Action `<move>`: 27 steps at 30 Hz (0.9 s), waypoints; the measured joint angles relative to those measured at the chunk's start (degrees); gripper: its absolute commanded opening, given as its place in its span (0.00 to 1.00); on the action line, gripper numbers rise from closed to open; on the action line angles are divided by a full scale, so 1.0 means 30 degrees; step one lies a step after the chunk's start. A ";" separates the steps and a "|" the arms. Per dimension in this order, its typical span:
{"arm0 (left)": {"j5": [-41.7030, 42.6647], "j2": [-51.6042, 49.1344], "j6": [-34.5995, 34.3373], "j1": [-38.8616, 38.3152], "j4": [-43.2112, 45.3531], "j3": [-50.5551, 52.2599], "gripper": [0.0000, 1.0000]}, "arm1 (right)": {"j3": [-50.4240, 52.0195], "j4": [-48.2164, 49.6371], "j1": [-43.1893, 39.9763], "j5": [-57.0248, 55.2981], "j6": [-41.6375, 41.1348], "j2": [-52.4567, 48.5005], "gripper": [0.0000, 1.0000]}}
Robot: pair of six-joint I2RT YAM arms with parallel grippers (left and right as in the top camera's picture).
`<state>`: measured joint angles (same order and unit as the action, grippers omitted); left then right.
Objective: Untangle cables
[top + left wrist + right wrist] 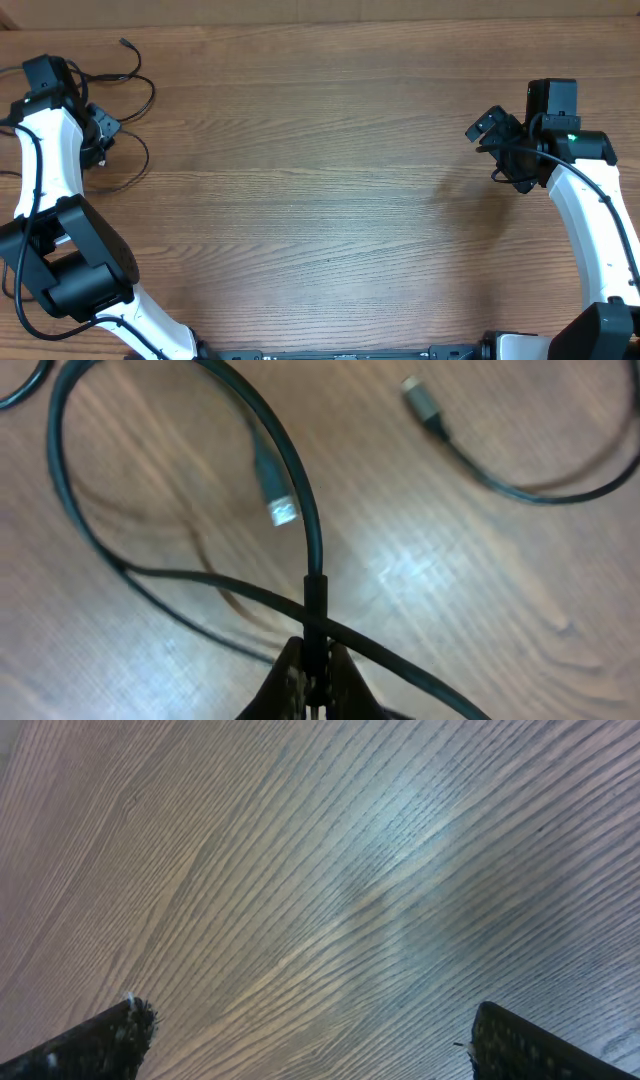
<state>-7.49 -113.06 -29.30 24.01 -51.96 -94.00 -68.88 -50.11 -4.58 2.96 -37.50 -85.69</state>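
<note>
Where the cables (152, 96) loop at the upper left of the overhead frame, the left gripper (316, 660) is pinching one black strand above the counter (320, 200), a plug (283, 510) lying nearby. At the right edge, the right gripper (310, 1025) hangs spread over the wood.

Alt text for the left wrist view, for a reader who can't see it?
The left gripper is shut on a black cable that loops away across the wooden table. A silver-tipped plug shows inside the loop, and a second plug lies at upper right.
</note>
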 measured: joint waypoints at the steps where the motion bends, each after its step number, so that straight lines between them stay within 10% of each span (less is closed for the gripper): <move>1: -0.0131 0.0000 0.0007 0.0000 -0.0131 0.0000 0.04 | 0.0000 0.0000 0.0000 -0.0007 0.0007 0.0000 1.00; 18: -0.0882 0.0000 0.0423 0.0000 0.1180 0.2645 0.43 | 0.0000 -0.0007 0.0000 0.0000 0.0000 0.0000 1.00; 27: -0.0729 0.0000 0.0954 -0.0007 -0.3351 0.1909 0.58 | 0.0000 0.0000 0.0000 -0.0007 0.0007 0.0000 1.00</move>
<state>-9.67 -113.06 -26.44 23.99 -62.02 -88.27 -68.88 -50.11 -4.58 2.94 -37.47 -85.69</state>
